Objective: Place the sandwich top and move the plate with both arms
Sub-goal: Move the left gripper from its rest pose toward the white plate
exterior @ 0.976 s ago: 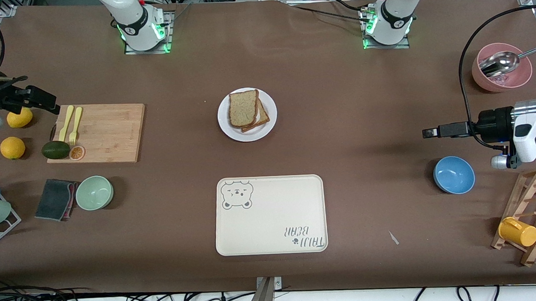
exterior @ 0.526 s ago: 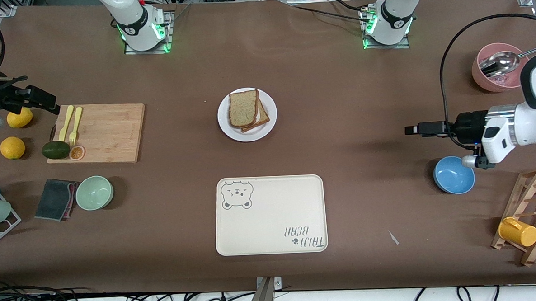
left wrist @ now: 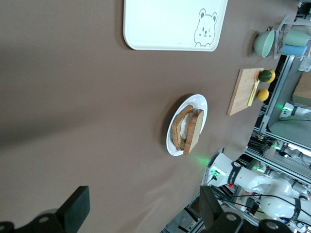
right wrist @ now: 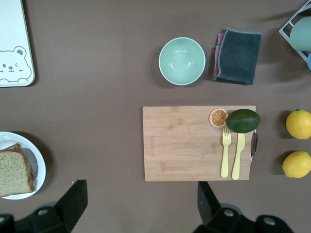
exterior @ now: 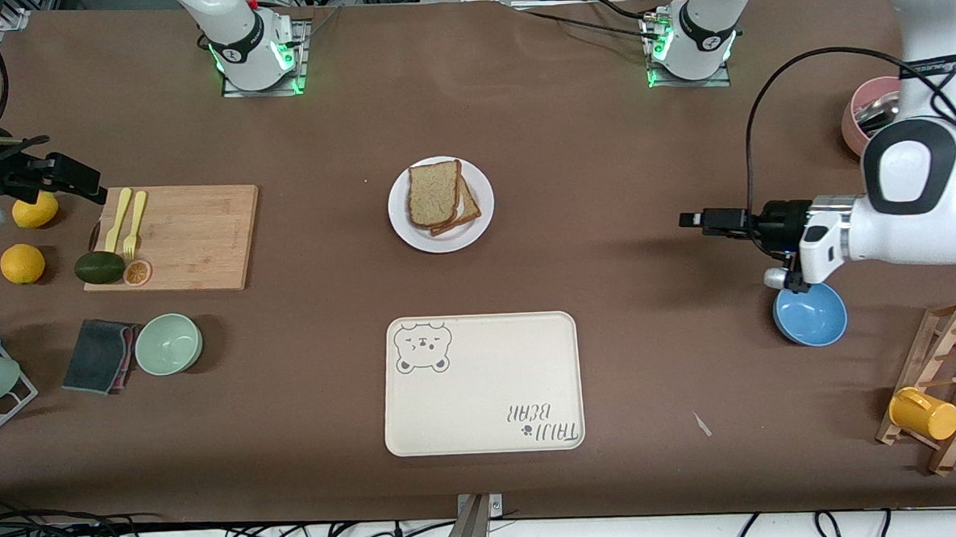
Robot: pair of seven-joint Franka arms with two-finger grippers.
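The table (exterior: 618, 157) holds one tray (exterior: 483, 385) with a bear drawing, nearer the front camera than the plate (exterior: 479, 196). One wooden cutting board (exterior: 194, 236) sits toward the right arm's end, carrying two yellow utensils (exterior: 129, 219), an avocado (exterior: 99, 267) and an orange slice (exterior: 137, 272). One plate at the table's middle; on it the sandwich top (exterior: 433, 191) lies over a second bread slice (exterior: 469, 207), both stacked, nothing gripping them. Plate and sandwich top are well apart from both grippers, lying between them.

Left gripper (exterior: 690, 220) hovers over bare table between the plate and the blue bowl (exterior: 811, 314), fingers (left wrist: 75, 208) spread wide, holding nothing. Right gripper (exterior: 91, 191) hovers at the cutting board's edge near the lemons, fingers (right wrist: 73, 200) spread wide, empty.

Counts: three bowls, one blue, one green bowl (exterior: 168, 343), one pink bowl (exterior: 863, 118). Two lemons (exterior: 23, 263). One grey cloth (exterior: 98, 355). One yellow cup (exterior: 924, 414) on a wooden rack (exterior: 954, 361).
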